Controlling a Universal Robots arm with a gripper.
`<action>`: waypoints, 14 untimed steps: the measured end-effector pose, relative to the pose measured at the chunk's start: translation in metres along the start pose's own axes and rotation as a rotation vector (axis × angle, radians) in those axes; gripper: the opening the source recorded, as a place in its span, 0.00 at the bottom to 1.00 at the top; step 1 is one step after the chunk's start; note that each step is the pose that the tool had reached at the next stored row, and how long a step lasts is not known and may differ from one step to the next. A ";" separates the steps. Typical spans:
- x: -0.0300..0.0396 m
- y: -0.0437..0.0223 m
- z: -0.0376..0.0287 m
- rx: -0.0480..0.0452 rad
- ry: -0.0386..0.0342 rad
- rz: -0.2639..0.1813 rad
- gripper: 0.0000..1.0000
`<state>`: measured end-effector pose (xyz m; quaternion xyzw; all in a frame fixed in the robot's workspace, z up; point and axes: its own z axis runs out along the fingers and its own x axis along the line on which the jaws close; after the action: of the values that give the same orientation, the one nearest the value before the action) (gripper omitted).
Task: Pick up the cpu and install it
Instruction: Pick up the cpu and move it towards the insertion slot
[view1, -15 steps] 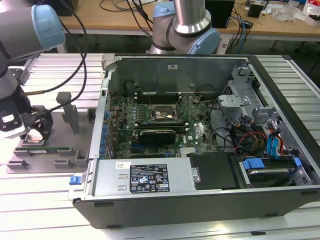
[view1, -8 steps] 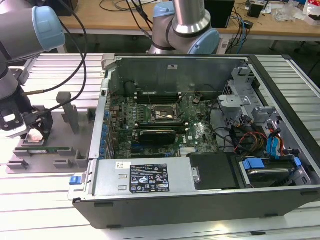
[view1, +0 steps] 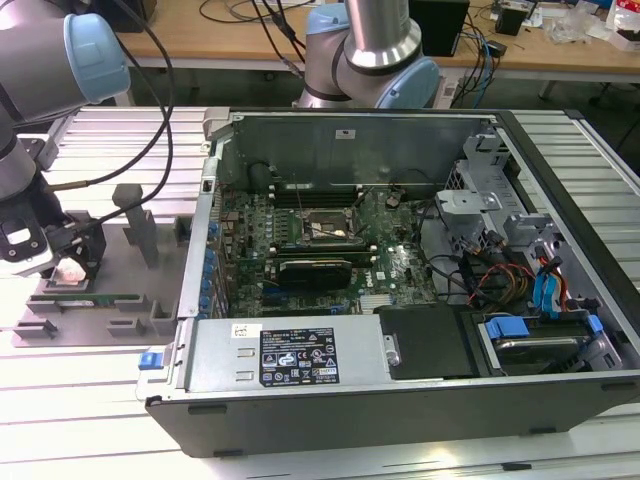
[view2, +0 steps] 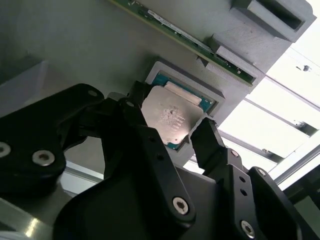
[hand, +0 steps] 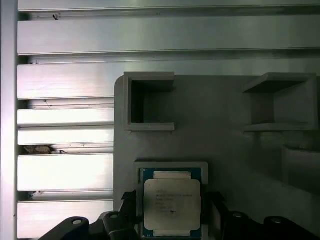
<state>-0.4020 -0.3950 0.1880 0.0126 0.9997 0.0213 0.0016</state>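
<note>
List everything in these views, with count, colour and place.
chip: one, silver top, in the holder's square pocket.
holder: one, grey, on the table beside the computer case, at the exterior view's left.
memory stick: one, green, lying in the holder.
computer case: one, black and grey, open, middle of the table.
circuit board: one, green, inside the case.
socket: one, dark, on the circuit board.
table: one, silver slats.
arm: two, grey with blue caps, one above the holder, one behind the computer case.
tool: one, black, low over the chip.
</note>
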 end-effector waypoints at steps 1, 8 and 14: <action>0.0000 0.0000 0.0000 0.0000 0.0000 0.000 0.65; 0.0000 0.0001 -0.0016 0.0000 0.0000 0.000 0.58; 0.0000 0.0001 -0.0019 0.0000 0.0000 0.000 0.55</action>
<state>-0.4020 -0.3950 0.1898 0.0126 0.9997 0.0213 0.0016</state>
